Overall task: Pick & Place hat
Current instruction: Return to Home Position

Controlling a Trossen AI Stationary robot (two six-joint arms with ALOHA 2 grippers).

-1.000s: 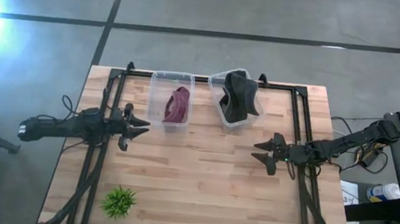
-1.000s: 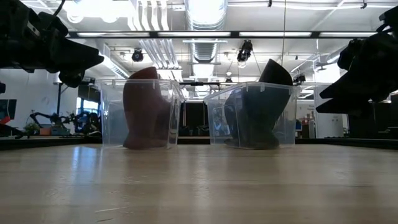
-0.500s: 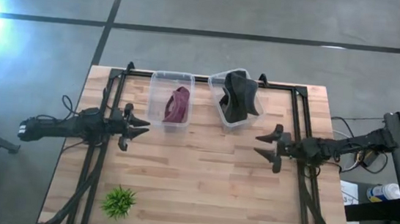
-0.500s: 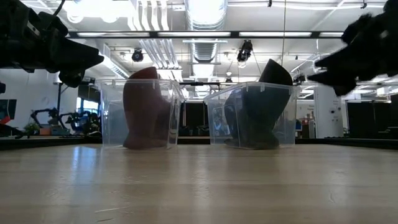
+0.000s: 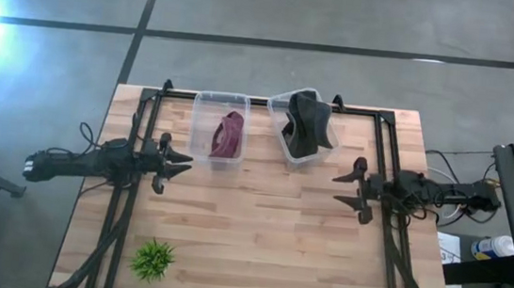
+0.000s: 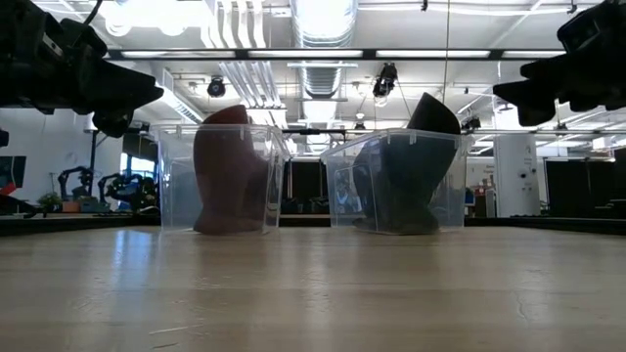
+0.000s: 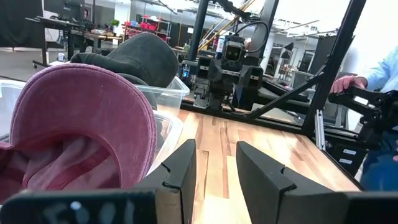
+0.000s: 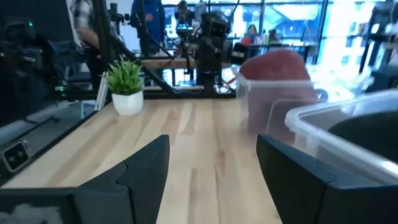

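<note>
A maroon hat [image 5: 228, 135] stands on edge inside the left clear bin [image 5: 221, 100], and shows in the low view [image 6: 231, 171] and left wrist view [image 7: 81, 124]. A dark grey hat [image 5: 307, 122] sits in the right clear bin [image 5: 282, 104], its top sticking out above the rim [image 6: 411, 166]. My left gripper [image 5: 182, 162] is open, hovering near the left bin's near-left corner. My right gripper [image 5: 344, 189] is open, above the table to the near right of the grey hat's bin, holding nothing.
A small potted plant [image 5: 152, 259] stands near the table's near-left corner, also in the right wrist view [image 8: 127, 87]. Black frame rails [image 5: 383, 166] run along both table sides. Bare wood [image 5: 258, 229] spans the middle. A person's sleeve [image 7: 382, 65] shows beyond the table.
My right gripper has drawn back toward the table's right edge, risen slightly and levelled out, staying open. The left arm and both hats have kept still.
</note>
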